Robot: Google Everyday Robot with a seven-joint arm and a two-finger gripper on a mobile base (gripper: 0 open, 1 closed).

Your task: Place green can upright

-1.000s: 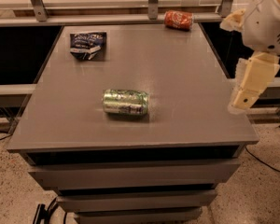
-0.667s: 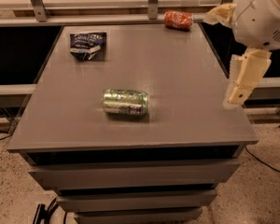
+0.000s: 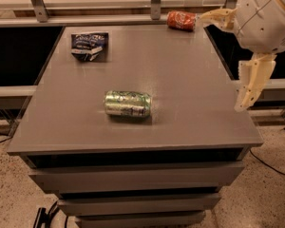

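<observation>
The green can [image 3: 128, 103] lies on its side near the middle of the grey table [image 3: 180, 80], its long axis running left to right. My gripper [image 3: 220, 63] hangs over the table's right edge, well to the right of the can and apart from it. It is open and empty. One cream finger [image 3: 214, 18] points left near the far right corner. The other finger [image 3: 252, 82] points down beside the right edge.
An orange-red can [image 3: 181, 20] lies on its side at the far right corner, close to my upper finger. A dark blue snack bag [image 3: 89, 45] lies at the far left. Drawers sit below the table's front edge [image 3: 133, 148]. A rail runs behind the table.
My gripper has moved left and toward the table's far right corner, and its upper finger now reaches next to the orange-red can. The green can has not moved.
</observation>
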